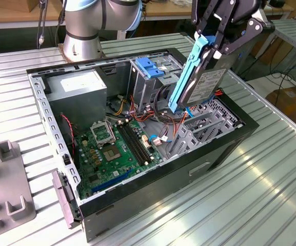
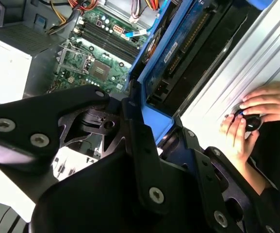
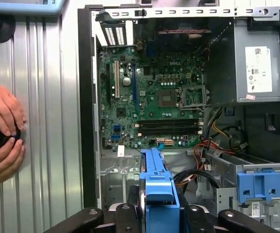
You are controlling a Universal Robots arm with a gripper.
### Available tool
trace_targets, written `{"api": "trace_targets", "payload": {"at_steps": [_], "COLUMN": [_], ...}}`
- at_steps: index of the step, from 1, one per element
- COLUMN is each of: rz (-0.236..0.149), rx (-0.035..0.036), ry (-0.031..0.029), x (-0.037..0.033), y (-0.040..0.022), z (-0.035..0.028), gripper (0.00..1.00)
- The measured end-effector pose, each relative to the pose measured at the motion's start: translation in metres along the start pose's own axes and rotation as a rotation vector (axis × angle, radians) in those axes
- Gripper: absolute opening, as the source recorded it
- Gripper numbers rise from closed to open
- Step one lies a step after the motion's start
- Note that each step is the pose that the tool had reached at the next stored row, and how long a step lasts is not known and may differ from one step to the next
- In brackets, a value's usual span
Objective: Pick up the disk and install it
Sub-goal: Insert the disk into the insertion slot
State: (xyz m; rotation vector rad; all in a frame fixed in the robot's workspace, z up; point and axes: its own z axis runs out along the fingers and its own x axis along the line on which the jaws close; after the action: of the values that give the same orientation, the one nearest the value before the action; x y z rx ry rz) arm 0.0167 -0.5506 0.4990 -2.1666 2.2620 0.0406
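Note:
The disk (image 1: pixel 203 84) is a silver-grey drive with blue rails (image 1: pixel 188 72). It hangs tilted, nearly on edge, above the open computer case (image 1: pixel 153 179), over the side at the exterior view's right. My gripper (image 1: pixel 215 42) is shut on the disk's upper end. In the second wrist view the disk (image 2: pixel 178 48) runs away from the black fingers (image 2: pixel 140 131) that clamp its blue rail. The first wrist view shows the blue rail (image 3: pixel 155 177) between the fingers, above the case floor beside the drive cage (image 3: pixel 256 184).
Inside the case lie the green motherboard (image 1: pixel 118 144), a grey power supply box (image 1: pixel 78 87), the metal cage with a blue handle (image 1: pixel 149 69) and loose cables (image 1: pixel 160 120). A person's hands (image 3: pixel 3 132) rest on a black knob on the ribbed table. A grey fixture (image 1: pixel 6 192) sits at the exterior view's left.

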Motion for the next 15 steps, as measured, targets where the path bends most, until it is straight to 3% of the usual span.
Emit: {"api": "trace_targets", "payload": {"at_steps": [7, 11, 15], "rz": [0.0, 0.0, -0.001], "rx": [0.0012, 0.0214, 0.0327], "ry": [0.002, 0.0018, 0.0024], "x": [0.0072, 0.0072, 0.0072], "y": [-0.0112, -0.0152, -0.0159], "z": [0.0048, 0.0084, 0.0114], "gripper": [0.37, 0.37, 0.37]}}
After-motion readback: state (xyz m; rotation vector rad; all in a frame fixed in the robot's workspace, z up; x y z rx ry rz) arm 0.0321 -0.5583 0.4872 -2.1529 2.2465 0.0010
